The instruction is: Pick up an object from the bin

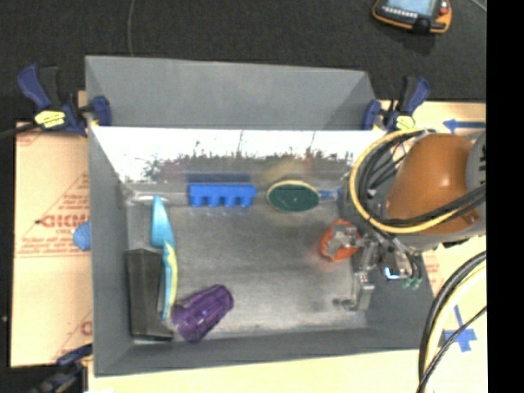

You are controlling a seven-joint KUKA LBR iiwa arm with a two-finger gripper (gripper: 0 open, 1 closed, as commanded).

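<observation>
My gripper point(360, 283) hangs low at the bin's right side, close to the right wall and just above the floor. A small orange thing point(332, 243) lies right beside it, to its upper left; whether they touch I cannot tell. A dark green oval disc point(292, 196) on a pale blue handle rests against the back wall, further to the upper left.
A blue ridged block point(219, 195) lies along the back wall. At the left wall are a light blue and yellow tool point(164, 250), a black block point(143, 293) and a purple ribbed piece point(202, 311). The arm's orange dome and cables overhang the right rim.
</observation>
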